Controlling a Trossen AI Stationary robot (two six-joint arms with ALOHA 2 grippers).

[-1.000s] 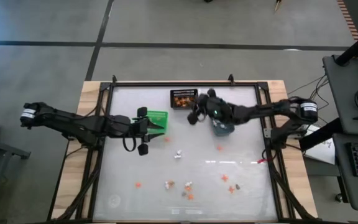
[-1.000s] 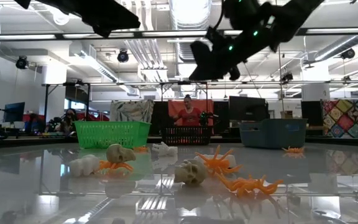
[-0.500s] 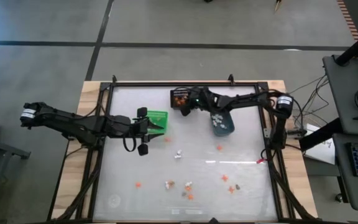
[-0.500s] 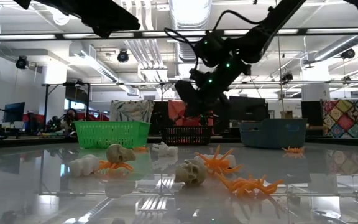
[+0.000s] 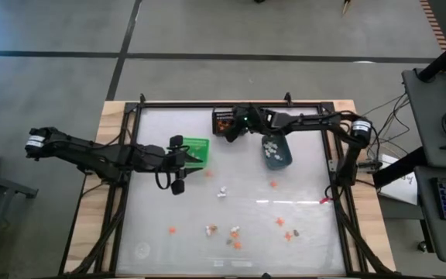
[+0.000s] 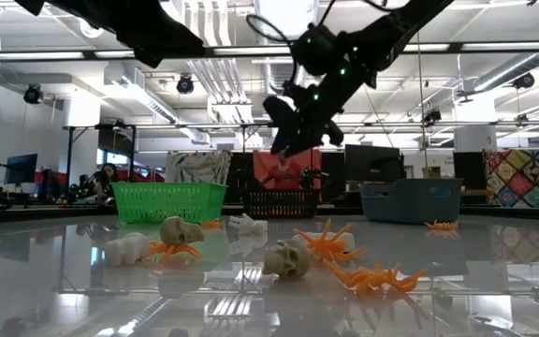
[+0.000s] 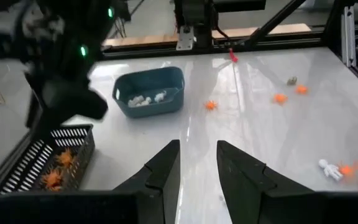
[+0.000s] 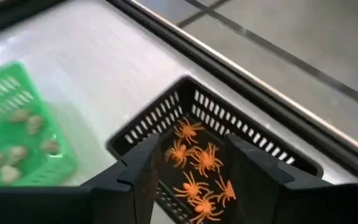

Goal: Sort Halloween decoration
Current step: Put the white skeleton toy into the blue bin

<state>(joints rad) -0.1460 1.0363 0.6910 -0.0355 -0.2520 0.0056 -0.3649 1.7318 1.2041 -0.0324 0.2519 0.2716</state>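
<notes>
Small orange, white and tan trinkets lie scattered on the glass table, among them a white one (image 5: 221, 192), an orange one (image 5: 272, 184) and a cluster (image 5: 233, 235) toward the near edge. The low view shows a tan skull (image 6: 286, 258) and orange spiders (image 6: 372, 278) up close. My right gripper (image 5: 235, 129) (image 8: 191, 168) hovers open over the black mesh bin (image 5: 224, 120) (image 8: 229, 143), which holds orange spiders (image 8: 194, 158). My left gripper (image 5: 181, 161) (image 7: 197, 165) waits open beside the green bin (image 5: 197, 147), holding nothing.
The blue-grey bin (image 5: 276, 152) (image 7: 149, 91), right of the black mesh bin, holds white trinkets. The green bin (image 8: 11, 137) holds tan skulls. All three bins stand in the far half of the table. A black frame (image 5: 231, 104) borders the table. A person shows far behind (image 6: 284, 170).
My right gripper has swung from beside the black mesh bin toward the table's left and far edge. It now hangs over the black mesh bin, having dipped and then risen a little. My left arm has kept still.
</notes>
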